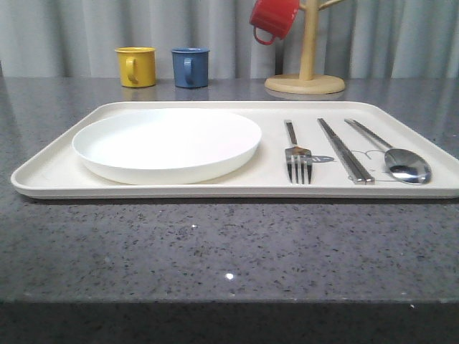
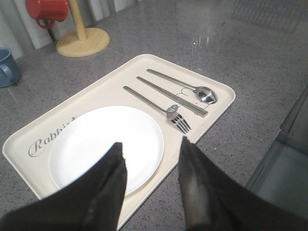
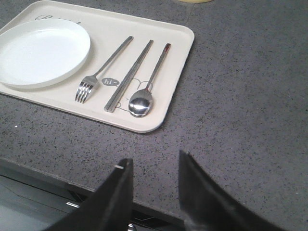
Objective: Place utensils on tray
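- Cream tray (image 1: 179, 190): fork (image 1: 296, 158), chopsticks (image 1: 344, 150), spoon (image 1: 394, 158) side by side, at 3 o'clock of white plate (image 1: 167, 143).
- Left gripper (image 2: 151, 166), right gripper (image 3: 154, 180): fingers apart, holding nothing.

The cream tray (image 1: 179, 188) lies flat on the grey bench (image 1: 215, 251), low-rimmed with rounded corners. On its right half rest the shiny fork (image 1: 296, 156), flat chopsticks (image 1: 345, 150) and oval-bowled spoon (image 1: 401, 161), side by side in that order, apart, fork tines and spoon bowl toward the near rim.
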Controlling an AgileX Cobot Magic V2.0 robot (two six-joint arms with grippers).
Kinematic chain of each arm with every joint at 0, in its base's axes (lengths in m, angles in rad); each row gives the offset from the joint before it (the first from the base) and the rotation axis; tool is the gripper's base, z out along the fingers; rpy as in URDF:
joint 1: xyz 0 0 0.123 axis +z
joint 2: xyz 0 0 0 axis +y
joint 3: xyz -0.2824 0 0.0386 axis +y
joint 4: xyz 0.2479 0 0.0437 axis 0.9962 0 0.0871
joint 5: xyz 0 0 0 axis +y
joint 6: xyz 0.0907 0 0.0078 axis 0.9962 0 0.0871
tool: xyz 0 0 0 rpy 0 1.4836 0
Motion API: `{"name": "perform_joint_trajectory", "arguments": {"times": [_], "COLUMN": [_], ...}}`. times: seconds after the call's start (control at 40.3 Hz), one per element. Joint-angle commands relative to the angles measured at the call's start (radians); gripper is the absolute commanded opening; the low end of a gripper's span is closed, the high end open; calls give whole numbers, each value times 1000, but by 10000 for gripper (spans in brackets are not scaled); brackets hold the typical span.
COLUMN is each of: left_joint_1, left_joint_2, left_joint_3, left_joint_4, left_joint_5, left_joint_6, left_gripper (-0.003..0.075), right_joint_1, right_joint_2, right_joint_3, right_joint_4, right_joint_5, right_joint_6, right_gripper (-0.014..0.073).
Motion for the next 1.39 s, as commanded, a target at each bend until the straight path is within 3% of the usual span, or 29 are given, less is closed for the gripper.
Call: {"name": "perform_joint_trajectory", "arguments": {"times": [0.0,0.173,0.471,0.669,0.719,1.14,1.363], "left_joint_1": [-8,-8,-8,-8,-8,-5,222], "left_joint_2": [-1,-1,-1,-1,-1,-6,-126], "left_joint_3": [-24,-24,-24,-24,-24,-10,162], "left_joint_4": [-9,-9,-9,-9,-9,-6,-2], "left_joint_5": [-96,-96,-96,-84,-86,-100,-271], "left_joint_6": [-5,-5,-5,-5,-5,-5,-5], "left_gripper": [260,260,245,10,-19,-20,-20], "right_joint_1": [-5,-5,-5,-5,-5,-5,-6], "right_joint_2": [11,11,11,11,11,11,11], "right_joint_3": [-20,-20,-20,-20,-20,-20,-20], "right_joint_4": [-10,-13,-13,-8,-8,-8,-7], "right_joint_5": [-82,-87,-88,-87,-87,-87,-87], "right_joint_6": [-9,-25,-35,-35,-35,-35,-35], "right_gripper": [145,-68,-66,-67,-67,-67,-67]}}
